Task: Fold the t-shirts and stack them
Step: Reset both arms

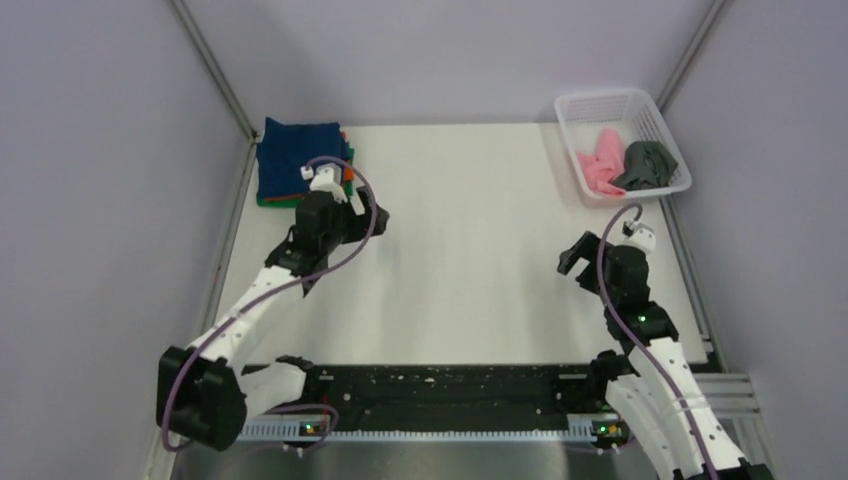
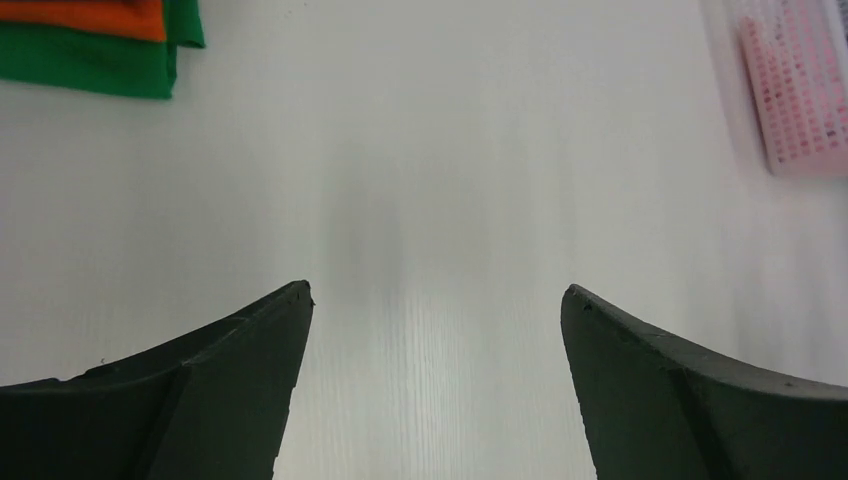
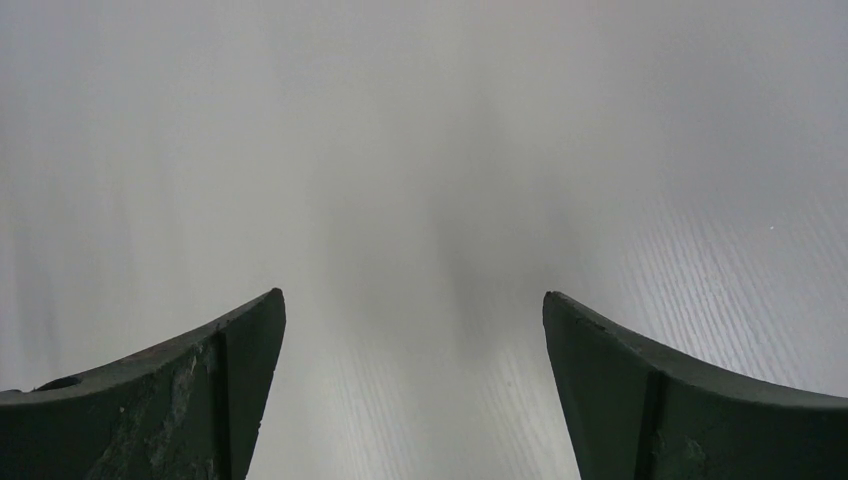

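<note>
A folded stack lies at the table's far left: the navy blue t-shirt (image 1: 297, 158) on top, orange and green edges under it. In the left wrist view the orange shirt (image 2: 85, 17) and green shirt (image 2: 90, 62) show at the top left. The pink shirt (image 1: 600, 168) and dark grey shirt (image 1: 648, 165) lie crumpled in the white mesh basket (image 1: 600, 104) at the far right. My left gripper (image 1: 375, 218) is open and empty just right of the stack. My right gripper (image 1: 572, 260) is open and empty over bare table, in front of the basket.
The basket also shows in the left wrist view (image 2: 795, 95) at the top right, pink cloth behind its mesh. Grey walls with metal rails (image 1: 215, 75) enclose the white table (image 1: 470, 230). A black bar (image 1: 440, 385) with the arm bases runs along the near edge.
</note>
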Controlling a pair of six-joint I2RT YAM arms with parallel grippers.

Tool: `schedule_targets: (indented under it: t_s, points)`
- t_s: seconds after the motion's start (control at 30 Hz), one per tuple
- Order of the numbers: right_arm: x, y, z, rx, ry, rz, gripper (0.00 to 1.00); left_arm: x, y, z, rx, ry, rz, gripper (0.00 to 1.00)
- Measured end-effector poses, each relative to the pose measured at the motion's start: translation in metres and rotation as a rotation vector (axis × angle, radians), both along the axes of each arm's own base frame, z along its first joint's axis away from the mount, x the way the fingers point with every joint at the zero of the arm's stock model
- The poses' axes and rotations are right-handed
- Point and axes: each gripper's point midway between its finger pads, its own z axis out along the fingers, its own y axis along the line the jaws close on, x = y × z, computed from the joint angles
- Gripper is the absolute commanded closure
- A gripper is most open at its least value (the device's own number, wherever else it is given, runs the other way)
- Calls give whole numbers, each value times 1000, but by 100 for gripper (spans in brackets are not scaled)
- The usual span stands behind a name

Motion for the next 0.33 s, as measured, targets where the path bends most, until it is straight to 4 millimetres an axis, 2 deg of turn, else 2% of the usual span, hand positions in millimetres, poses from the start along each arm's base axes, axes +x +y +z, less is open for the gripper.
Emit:
schedule_targets:
  t_s: [0.03, 0.1, 0.23, 0.33]
  points:
    - [1, -2, -3, -6, -2, -9, 1, -17, -7, 1, 1, -25, -25, 1]
    - [4, -7, -7, -28, -17, -28, 1, -44, -6, 4, 7, -71, -25, 1]
    - [13, -20, -3, -81, -54, -86, 1, -73, 27, 5, 43, -134, 80, 1]
    - [20, -23, 1, -96, -98, -94, 1, -87, 42, 7, 67, -169, 126, 1]
